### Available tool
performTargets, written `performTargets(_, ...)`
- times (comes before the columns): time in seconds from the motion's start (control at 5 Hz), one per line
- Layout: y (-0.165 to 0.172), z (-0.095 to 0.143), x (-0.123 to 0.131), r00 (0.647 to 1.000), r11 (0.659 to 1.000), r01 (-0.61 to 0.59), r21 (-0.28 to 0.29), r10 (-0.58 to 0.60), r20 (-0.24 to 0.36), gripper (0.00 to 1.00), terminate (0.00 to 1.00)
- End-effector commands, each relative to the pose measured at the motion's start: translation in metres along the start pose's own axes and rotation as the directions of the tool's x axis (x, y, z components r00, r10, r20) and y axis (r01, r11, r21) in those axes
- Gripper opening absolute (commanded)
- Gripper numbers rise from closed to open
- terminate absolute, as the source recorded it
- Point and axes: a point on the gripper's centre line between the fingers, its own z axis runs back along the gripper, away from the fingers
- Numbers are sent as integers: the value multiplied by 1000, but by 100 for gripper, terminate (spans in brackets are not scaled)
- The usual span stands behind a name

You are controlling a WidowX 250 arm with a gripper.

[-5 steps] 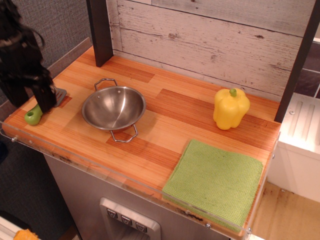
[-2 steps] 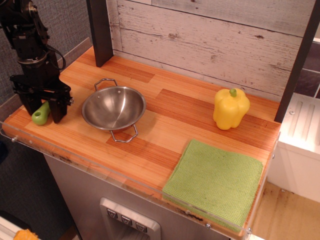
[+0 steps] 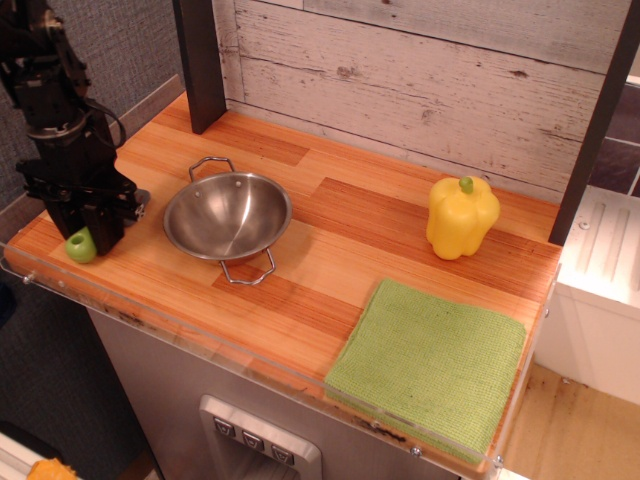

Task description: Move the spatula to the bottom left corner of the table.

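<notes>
The hand (image 3: 92, 232) stands at the left edge of the frame, pointing straight down onto the tabletop (image 3: 330, 250). Its dark fingers straddle the spatula (image 3: 81, 245), of which the rounded lime-green handle end shows, poking out at the lower left of the fingers; part of the grey blade shows to the right behind them. Whether the fingers are pressing the handle or merely flanking it cannot be told from this view.

A second ago the arm leaned in from the far left and the blade was visible behind it. Less than half a second ago the hand was upright with more of the handle lying exposed along the wood. Now the hand sits slightly lower in the frame and the green end has slid slightly down with it, close to the clear acrylic edge. I judge the spatula is at or very near the lower left corner, but the hand is only now closing to grasp it; lifting and carrying it would be what remains.

Just right of the hand rests a steel bowl (image 3: 227, 214). Further out, a yellow pepper (image 3: 461, 217) stands at the right and a green cloth (image 3: 428, 365) lies at the lower right.

No brand, label or readable writing is visible anywhere.
</notes>
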Motion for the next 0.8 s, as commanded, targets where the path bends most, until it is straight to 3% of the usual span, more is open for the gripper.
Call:
performTargets(0.0, -6, 117, -2, 972, 990, -120, 74, 102, 214, 0, 0)
performTargets(0.2, -55, 138, 26, 964, 1000, 8, 24, -14, 265, 0, 0)
performTargets(0.6, -155, 109, 59, 959, 997, 78, 7, -77, 274, 0, 0)
